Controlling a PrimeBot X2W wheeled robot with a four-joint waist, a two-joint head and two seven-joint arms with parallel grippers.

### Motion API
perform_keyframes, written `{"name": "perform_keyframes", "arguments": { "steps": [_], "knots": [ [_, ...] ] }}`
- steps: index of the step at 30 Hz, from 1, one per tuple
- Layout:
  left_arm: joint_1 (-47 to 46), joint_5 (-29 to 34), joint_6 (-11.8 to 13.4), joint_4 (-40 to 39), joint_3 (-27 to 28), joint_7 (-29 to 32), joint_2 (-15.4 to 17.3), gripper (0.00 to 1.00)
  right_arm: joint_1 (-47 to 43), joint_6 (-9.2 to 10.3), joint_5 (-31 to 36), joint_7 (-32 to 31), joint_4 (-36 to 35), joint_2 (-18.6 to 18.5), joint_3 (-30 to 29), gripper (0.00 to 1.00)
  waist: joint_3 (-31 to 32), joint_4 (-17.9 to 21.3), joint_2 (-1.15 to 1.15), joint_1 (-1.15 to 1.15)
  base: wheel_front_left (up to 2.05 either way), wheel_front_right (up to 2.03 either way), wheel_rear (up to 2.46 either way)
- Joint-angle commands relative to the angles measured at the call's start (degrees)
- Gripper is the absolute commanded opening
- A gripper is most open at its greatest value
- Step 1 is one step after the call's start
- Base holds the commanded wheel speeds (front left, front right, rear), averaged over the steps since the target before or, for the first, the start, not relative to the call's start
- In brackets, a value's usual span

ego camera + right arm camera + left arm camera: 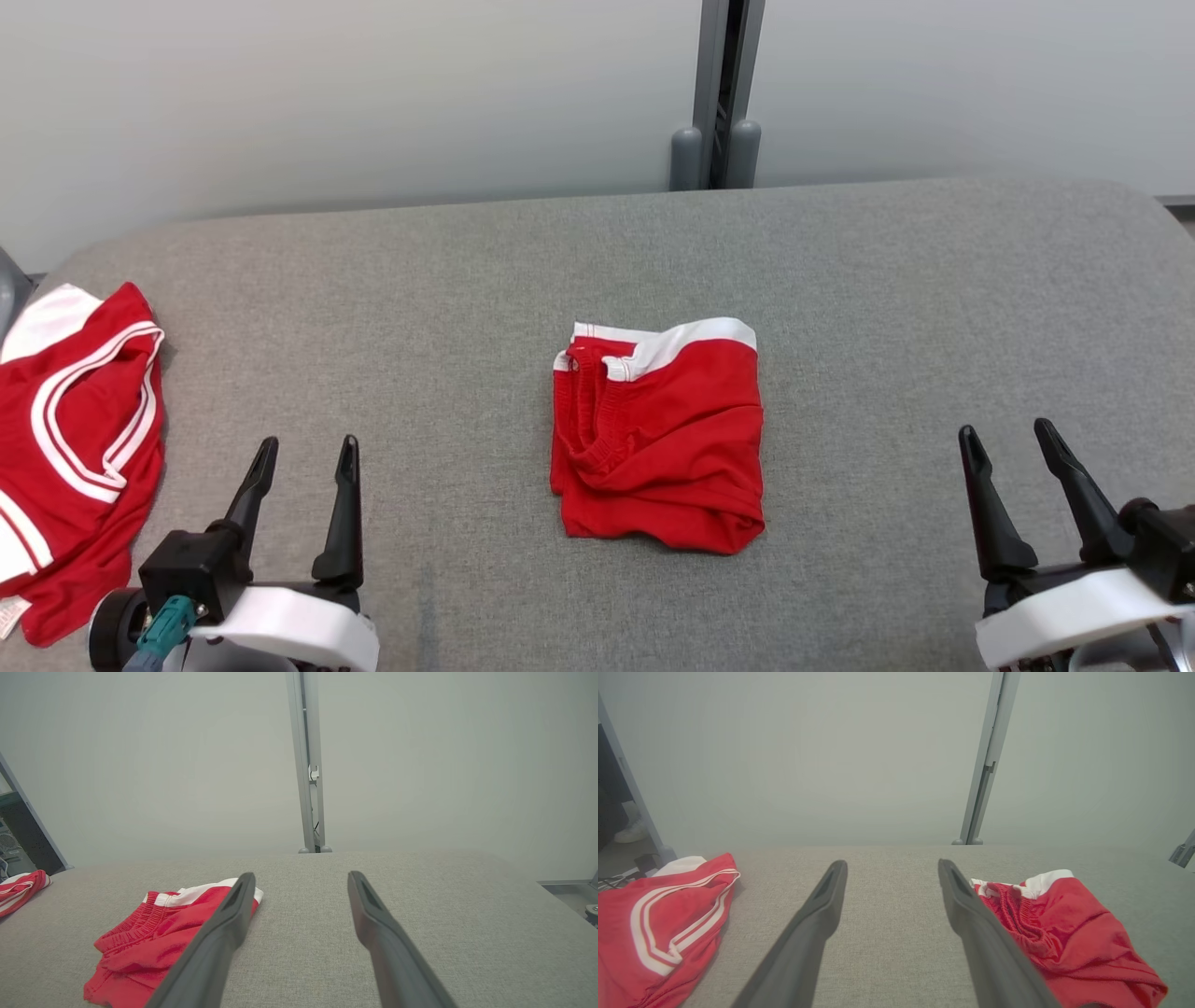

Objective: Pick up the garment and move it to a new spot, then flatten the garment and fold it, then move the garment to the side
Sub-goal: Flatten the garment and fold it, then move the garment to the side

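The garment (663, 448), a pair of red shorts with a white band, lies folded into a rough square on the grey fabric surface (887, 280). It sits straight out from the grey post (719, 93) that stands behind the far edge, a good way toward the robot from the post's foot. Its white band runs along the side facing the post. The gathered elastic waist shows on the part lying left of the post's line. The cloth is a little rumpled, with soft creases across the top layer and a rounded fold at the near corner.

The left gripper (309, 442) hangs well above the surface, to the left of the post's line and farther from the post than the garment's far edge. Its jaws are spread wide with only bare surface between them, and they have hold of nothing. They are well apart from the garment.

The right gripper (1006, 429) is about as far to the right of the post's line, at much the same distance from the post. Its jaws are likewise wide apart and empty, clear of the garment, with grey fabric showing between the two dark fingers.

Far to the left of the post, at the left end of the surface, lies a striped garment (75, 420). It is red with white stripes, loosely crumpled, and apart from both grippers. A pale wall (373, 93) rises on either side of the post.
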State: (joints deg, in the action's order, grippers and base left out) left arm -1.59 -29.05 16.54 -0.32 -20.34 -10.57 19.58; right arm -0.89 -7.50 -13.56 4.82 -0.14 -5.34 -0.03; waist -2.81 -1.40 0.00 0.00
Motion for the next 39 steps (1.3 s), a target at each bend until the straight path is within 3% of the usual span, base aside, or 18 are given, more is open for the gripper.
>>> {"name": "perform_keyframes", "arguments": {
  "steps": [1, 18, 39],
  "knots": [
    [1.1, -0.4, 0.6, -0.6, 0.2, 0.3, 0.8, 1.00, -1.3, 0.02, 0.3, -0.4, -0.7, -0.1, -0.7, 1.00, 1.1, -0.3, 0.00, 0.00, 0.00, 0.00, 0.00],
    [4.5, -1.1, 2.4, -4.1, 0.9, 2.0, 2.0, 1.00, -4.5, 0.02, 1.1, -3.0, -4.1, 1.4, -2.5, 1.00, 3.0, -0.6, 0.00, 0.00, 0.00, 0.00, 0.00],
    [3.2, -0.8, 3.6, -4.9, 0.2, 2.7, 2.1, 1.00, -3.4, 0.02, 0.0, -2.5, -2.3, 1.6, -2.3, 1.00, 2.9, -0.7, 0.00, 0.00, 0.00, 0.00, 0.00]
  ]
}}
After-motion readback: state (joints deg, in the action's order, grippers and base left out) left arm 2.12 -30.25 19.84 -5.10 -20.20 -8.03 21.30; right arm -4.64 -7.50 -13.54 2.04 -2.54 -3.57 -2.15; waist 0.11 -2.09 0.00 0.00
